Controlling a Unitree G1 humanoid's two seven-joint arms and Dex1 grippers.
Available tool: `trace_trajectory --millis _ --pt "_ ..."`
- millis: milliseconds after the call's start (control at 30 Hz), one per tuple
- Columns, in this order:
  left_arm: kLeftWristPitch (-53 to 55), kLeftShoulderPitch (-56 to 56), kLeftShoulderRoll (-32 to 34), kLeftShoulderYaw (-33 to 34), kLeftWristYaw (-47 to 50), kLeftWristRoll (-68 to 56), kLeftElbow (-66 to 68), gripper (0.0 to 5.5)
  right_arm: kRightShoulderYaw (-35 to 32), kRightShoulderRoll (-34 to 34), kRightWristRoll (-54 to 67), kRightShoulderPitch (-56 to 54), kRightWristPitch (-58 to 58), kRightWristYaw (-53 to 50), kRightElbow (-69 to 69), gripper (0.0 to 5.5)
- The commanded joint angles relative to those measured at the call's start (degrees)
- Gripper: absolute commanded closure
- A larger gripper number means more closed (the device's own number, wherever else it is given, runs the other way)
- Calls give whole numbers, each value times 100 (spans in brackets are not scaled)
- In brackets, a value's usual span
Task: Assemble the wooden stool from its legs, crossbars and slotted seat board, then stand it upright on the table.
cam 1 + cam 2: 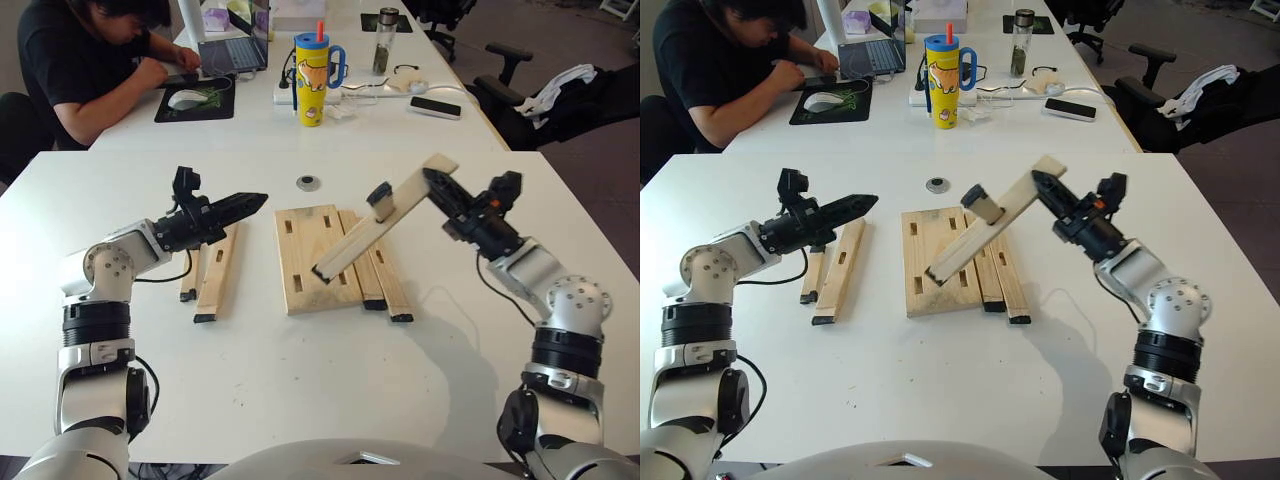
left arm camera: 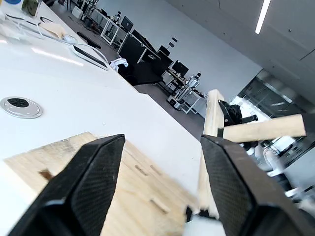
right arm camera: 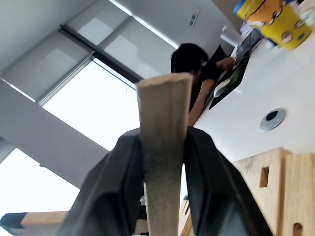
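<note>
Wooden leg (image 1: pixel 385 225), clamped in the right gripper (image 1: pixel 432 180), slants in the air above the seat board (image 1: pixel 305 262); a missed slot could shove it. At nine o'clock, the left gripper (image 1: pixel 250 202) stands spread.

Obstacle: leg piece (image 1: pixel 385 222) in my right tool (image 1: pixel 432 180) slants over right half of seat board (image 1: pixel 300 275); left half open. Bare surface (image 1: pixel 300 380) nearer me: free passage.

Yellow tumbler (image 1: pixel 311 85), laptop (image 1: pixel 232 52), mouse (image 1: pixel 185 99) and phone (image 1: pixel 434 107) share the far table (image 1: pixel 250 125).
</note>
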Motion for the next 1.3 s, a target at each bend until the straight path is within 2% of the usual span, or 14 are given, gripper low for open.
trace_trajectory --millis 33,133,167,333,533,633,833,1133,1300 --pt "-1235 947 -71 -1185 -169 983 -1416 266 -640 -660 -312 -640 -576 96 954 446" --pt "-2863 1203 87 -2512 -232 2614 -1513 266 -836 -774 -537 -816 -910 227 1207 446" --pt "-3265 1176 62 -2771 -130 3038 -1393 266 -885 -752 -539 -846 -929 225 1231 446" --pt "-4226 972 -165 -3358 524 4305 -788 266 -720 -487 -621 -774 -866 118 940 446" --pt "-4711 980 -48 -3875 932 5504 -534 266 -639 30 -643 -633 -823 -329 469 446" --pt "-4578 1012 -141 -4036 1274 6089 -420 266 -567 213 -667 -649 -771 -470 336 446" --pt "-3480 1144 -538 -4061 1751 6572 -364 266 -234 469 -970 -560 -818 -639 -61 446" --pt "-2285 1402 -936 -4065 1945 6618 -599 266 590 1379 -2054 -190 -1438 -1400 -1116 446" --pt "-1772 1437 -1166 -4055 2221 6712 -677 266 565 1531 -2147 60 -1461 -1950 -1866 446"
